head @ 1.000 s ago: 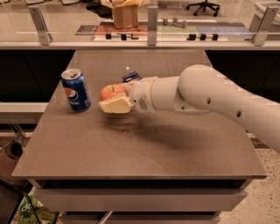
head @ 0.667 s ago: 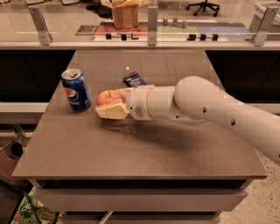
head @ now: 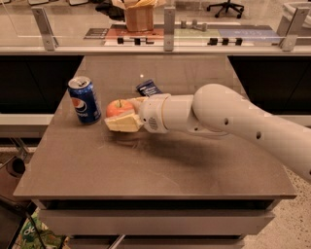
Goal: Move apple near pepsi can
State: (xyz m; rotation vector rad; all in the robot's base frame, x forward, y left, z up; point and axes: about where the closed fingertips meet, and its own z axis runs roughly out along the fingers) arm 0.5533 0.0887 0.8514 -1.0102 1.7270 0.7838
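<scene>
The pepsi can (head: pixel 84 99) stands upright at the left side of the brown table (head: pixel 155 160). The small red-orange apple (head: pixel 118 107) is just right of the can, a short gap away, between my cream fingers (head: pixel 122 123). My gripper (head: pixel 122 113) reaches in from the right on a thick white arm (head: pixel 228 116) and is opening around the apple, low over the tabletop. I cannot tell whether the apple touches the table.
A flat dark blue snack packet (head: pixel 149 88) lies behind my wrist. A glass barrier with metal posts (head: pixel 168 24) runs along the back. A brown cardboard box (head: pixel 138 14) stands beyond it. The table's front edge (head: pixel 155 197) is near.
My gripper has carried the apple further left, closer to the pepsi can, and slightly lower toward the table.
</scene>
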